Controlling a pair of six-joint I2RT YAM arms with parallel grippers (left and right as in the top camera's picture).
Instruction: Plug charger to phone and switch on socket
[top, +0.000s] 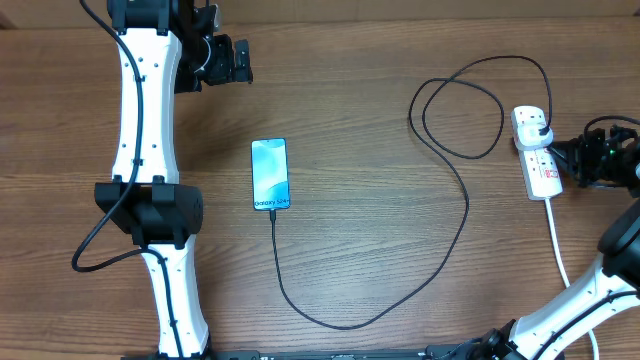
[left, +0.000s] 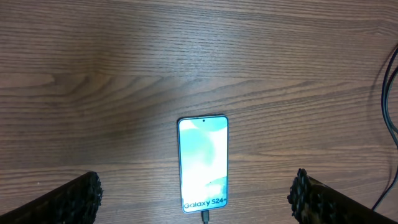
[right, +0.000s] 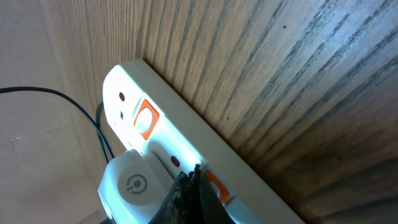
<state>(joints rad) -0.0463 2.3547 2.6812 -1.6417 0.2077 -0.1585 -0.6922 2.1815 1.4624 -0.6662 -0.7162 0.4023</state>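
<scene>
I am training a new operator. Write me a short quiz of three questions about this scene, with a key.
1. True or false: the thin black charger cable is plugged into the slim black-edged phone with the lit screen.
2. Fill in: the left gripper has its jaws ____.
3. Which gripper is at the white elongated power strip? A: left gripper. B: right gripper.
Key: 1 true; 2 open; 3 B.

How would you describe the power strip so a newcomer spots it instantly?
Start at the wooden table and go to its right edge in the overhead view, well right of the phone. There lies the power strip, a long white block. Unlike the thin black cable looping beside it, it carries orange-red switches and trails a thick white cord.
</scene>
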